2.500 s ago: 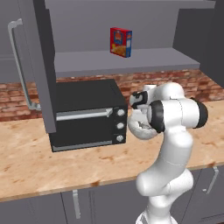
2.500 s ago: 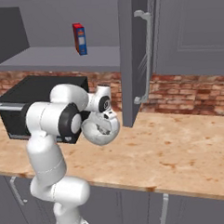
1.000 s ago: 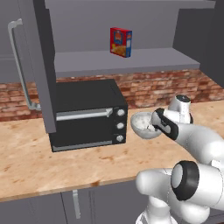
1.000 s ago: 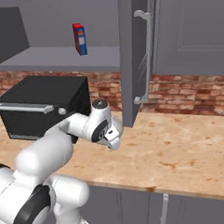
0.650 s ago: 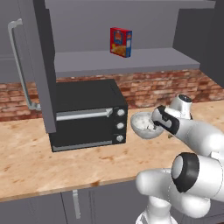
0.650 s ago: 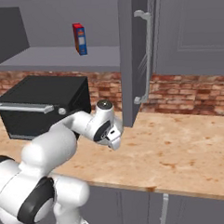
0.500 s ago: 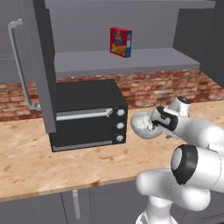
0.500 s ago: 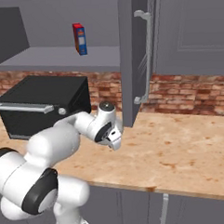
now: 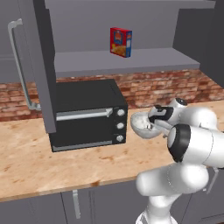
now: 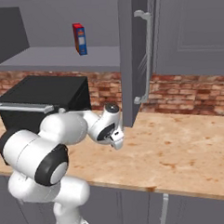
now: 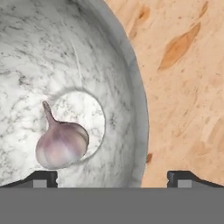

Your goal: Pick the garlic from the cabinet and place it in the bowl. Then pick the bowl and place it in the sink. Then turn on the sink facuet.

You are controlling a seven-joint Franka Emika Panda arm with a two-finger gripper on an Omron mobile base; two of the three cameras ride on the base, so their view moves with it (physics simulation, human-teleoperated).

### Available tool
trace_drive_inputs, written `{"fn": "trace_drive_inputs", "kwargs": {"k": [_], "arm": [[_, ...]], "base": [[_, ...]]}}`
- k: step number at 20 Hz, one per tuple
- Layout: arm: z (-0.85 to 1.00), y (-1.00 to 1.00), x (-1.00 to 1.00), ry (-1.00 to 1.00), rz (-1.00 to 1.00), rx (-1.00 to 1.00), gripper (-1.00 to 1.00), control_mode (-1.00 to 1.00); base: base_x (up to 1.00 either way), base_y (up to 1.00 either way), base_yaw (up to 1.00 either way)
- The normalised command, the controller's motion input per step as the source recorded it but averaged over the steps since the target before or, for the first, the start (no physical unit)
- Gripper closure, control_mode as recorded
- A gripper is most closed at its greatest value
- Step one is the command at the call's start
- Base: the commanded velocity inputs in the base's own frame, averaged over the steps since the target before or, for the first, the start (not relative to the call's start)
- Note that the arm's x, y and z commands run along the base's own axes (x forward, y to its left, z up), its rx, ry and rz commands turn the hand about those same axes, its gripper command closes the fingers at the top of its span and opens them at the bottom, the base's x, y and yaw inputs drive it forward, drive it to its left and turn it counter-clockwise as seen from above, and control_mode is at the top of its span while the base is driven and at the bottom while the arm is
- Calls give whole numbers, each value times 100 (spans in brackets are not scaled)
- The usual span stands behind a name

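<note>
The speckled marble bowl [image 9: 141, 124] stands on the wooden counter just right of the black microwave. In it lies the whitish-pink garlic [image 11: 61, 144], stem tip pointing up in the hand view, on the bowl's [image 11: 109, 57] flat bottom. My gripper [image 9: 153, 126] hovers at the bowl's right rim, open, its fingertips [image 11: 43, 177] wide apart with the rim between them. From the right base view the gripper [image 10: 117, 140] points down beside my forearm. The grey cabinet shelf [image 9: 140, 61] and its open door [image 9: 41, 65] are above. The sink and faucet are out of view.
A black microwave [image 9: 87, 113] sits on the counter [image 9: 52, 162] left of the bowl. A red-and-blue box [image 9: 121, 42] stands on the shelf. The second cabinet door [image 10: 134, 57], with a silver bar handle, hangs open over the counter right of my hand.
My arm has swung its elbow out and down toward the base while the hand stayed over the bowl's rim. The bowl and garlic have not moved.
</note>
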Motion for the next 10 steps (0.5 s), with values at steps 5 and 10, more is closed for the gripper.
{"fn": "trace_drive_inputs", "kwargs": {"k": [5, 10], "arm": [[-7, 0, 0, 1, -2, 2, 100, -100], [17, 0, -27, -1, 0, 3, 100, -100]], "base": [[0, 0, 0], [0, 0, 0]]}}
